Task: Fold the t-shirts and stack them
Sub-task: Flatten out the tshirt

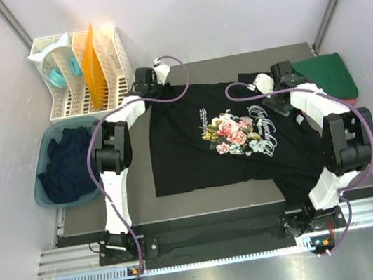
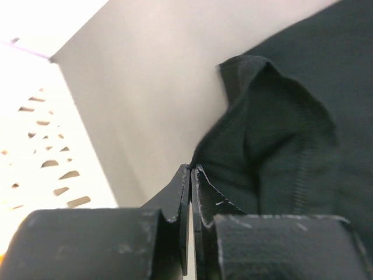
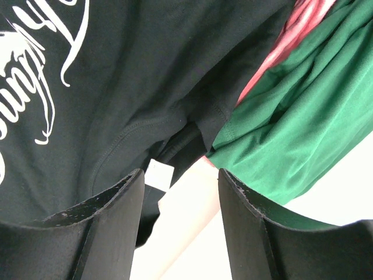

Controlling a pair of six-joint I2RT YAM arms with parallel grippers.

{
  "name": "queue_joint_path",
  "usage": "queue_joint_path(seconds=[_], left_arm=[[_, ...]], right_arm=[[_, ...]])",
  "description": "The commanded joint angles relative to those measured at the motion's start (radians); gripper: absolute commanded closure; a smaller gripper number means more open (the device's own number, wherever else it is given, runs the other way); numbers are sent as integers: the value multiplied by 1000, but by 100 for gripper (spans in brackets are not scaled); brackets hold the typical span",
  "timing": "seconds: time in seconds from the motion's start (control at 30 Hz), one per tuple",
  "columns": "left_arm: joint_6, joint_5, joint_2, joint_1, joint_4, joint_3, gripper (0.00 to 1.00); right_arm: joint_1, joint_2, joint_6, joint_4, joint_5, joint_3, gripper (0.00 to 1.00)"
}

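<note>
Black t-shirt [image 1: 183,162] hem corner in tight-closed left tool [image 2: 191,169]; right tool [image 3: 180,175] half-spread, empty.

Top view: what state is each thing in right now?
black t-shirt, spread flat, print up, unfolded
green t-shirt, folded, lying on a pinkish-red t-shirt
dark clothes, crumpled in the tub
left tool, shut at the black t-shirt's hem corner
right tool, open, holding nothing

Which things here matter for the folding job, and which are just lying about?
Job: black printed t-shirt, green t-shirt, pinkish-red t-shirt, dark shirts in the tub.
Lying about: teal tub, white slotted rack, orange folder, headphones.
</note>
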Motion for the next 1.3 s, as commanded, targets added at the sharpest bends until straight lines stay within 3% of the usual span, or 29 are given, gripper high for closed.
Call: queue_joint_path(seconds=[0.0,0.1,0.17,0.23,0.3,0.37,0.53,0.63,0.67,0.87,1.27], left_arm=[[-14,-203,-69,-3,115,-13,93],[7,-318,-66,-12,181,-31,89],[9,-340,-66,-12,200,-31,65],[15,-346,-66,-15,201,-31,50],[21,-351,-62,-17,198,-28,14],[25,-355,-60,-21,193,-28,9],[13,-329,-92,-32,194,-56,9],[36,-236,-117,-40,186,-77,12],[45,-163,-120,-40,171,-79,12],[160,-23,-111,-52,120,-79,13],[450,25,-6,-48,85,-2,19]], right_arm=[[13,-18,-1,9,14,11,46],[16,-20,-1,9,17,8,46],[19,-20,1,6,18,7,45],[21,-25,0,8,21,7,45],[22,-29,-1,6,21,4,44],[22,-32,-3,8,21,0,44],[21,-51,-7,12,22,-28,44],[22,-60,-6,15,18,-38,52],[21,-63,-6,18,19,-40,52],[22,-74,-13,20,22,-49,52],[22,-86,-13,24,24,-60,52]])
